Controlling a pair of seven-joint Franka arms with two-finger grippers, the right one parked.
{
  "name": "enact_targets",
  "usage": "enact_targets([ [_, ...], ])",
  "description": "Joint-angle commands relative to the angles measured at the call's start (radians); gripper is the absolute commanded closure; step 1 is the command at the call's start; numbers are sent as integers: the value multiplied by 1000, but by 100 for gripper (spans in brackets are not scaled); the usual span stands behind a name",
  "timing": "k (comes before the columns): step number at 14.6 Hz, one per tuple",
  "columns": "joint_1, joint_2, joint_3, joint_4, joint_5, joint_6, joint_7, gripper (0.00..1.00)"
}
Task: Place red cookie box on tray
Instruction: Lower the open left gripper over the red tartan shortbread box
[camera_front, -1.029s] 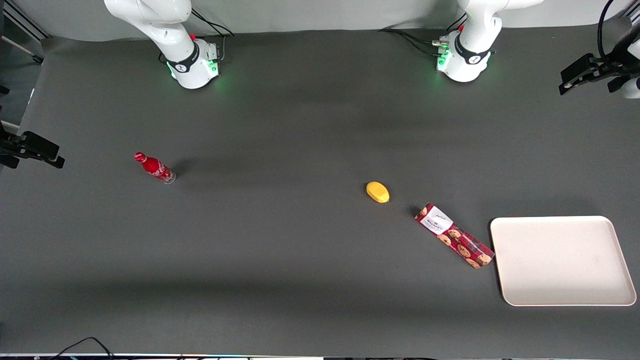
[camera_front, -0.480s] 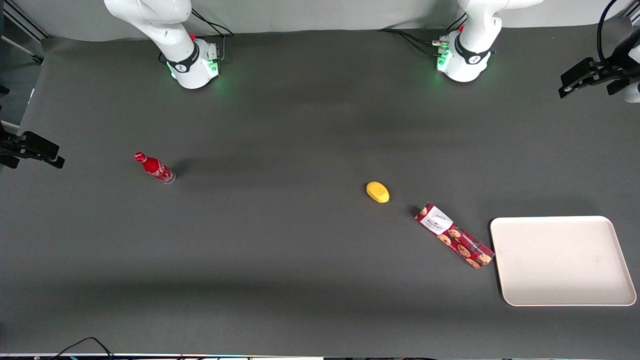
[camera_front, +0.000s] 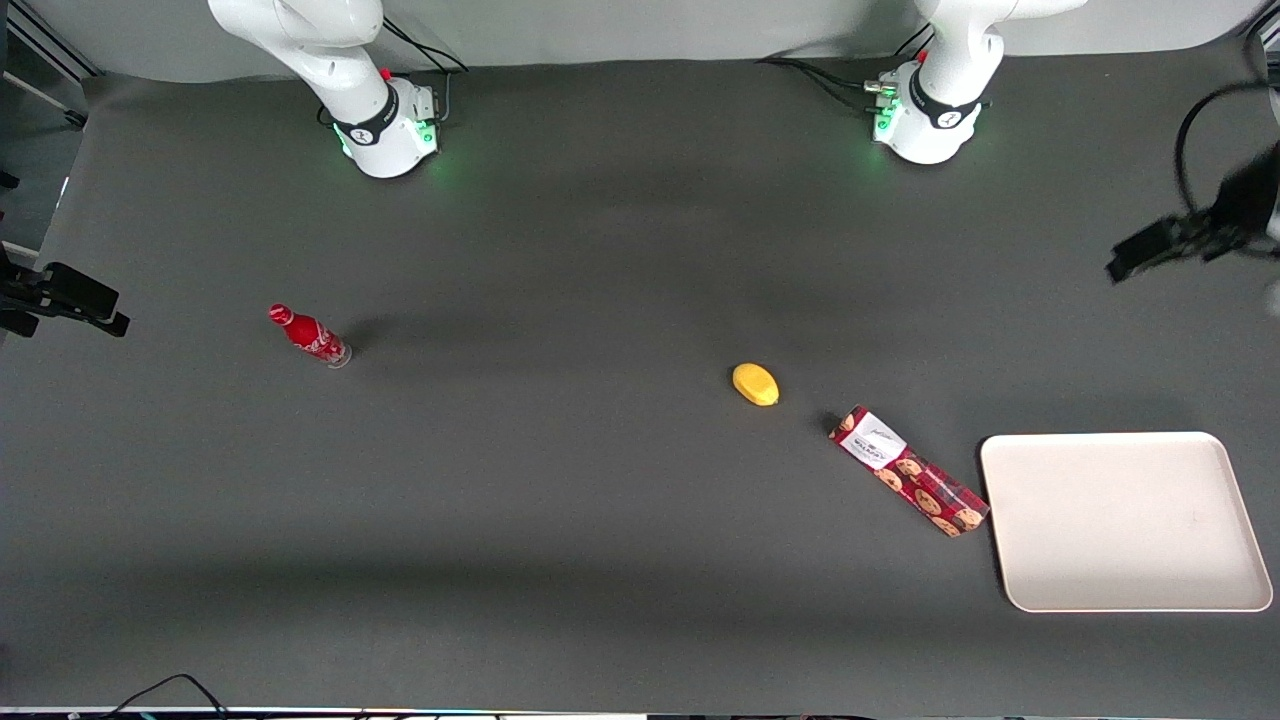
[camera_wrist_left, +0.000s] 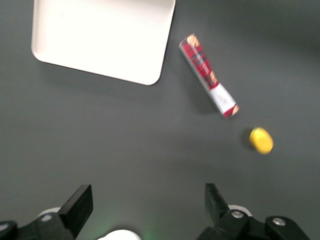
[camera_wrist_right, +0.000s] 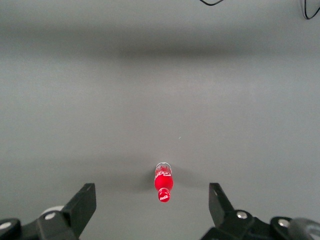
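The red cookie box (camera_front: 908, 471) lies flat on the dark table, its cookie-printed end almost touching one side of the cream-white tray (camera_front: 1125, 520). Nothing lies on the tray. In the left wrist view the box (camera_wrist_left: 207, 75) and the tray (camera_wrist_left: 100, 37) both show, well away from the gripper. My left gripper (camera_front: 1150, 250) hangs high above the table at the working arm's end, farther from the front camera than the tray. It is open (camera_wrist_left: 147, 205), with only bare table between the two fingers.
A yellow lemon-like object (camera_front: 755, 384) sits beside the box's white label end. A small red bottle (camera_front: 308, 335) lies toward the parked arm's end of the table. The two arm bases (camera_front: 925, 120) stand at the table's back edge.
My left gripper has dropped lower and come a little nearer to the front camera, toward the tray. The box, tray, lemon and bottle have not moved.
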Motion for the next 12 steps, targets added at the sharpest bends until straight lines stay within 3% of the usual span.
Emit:
enact_targets([
  [1,-10,190,-51,100,-5,104,-205,0],
  [8,-17,480,-92,82,36,359,-440,0],
  [12,-24,566,-112,14,61,523,-572,0],
])
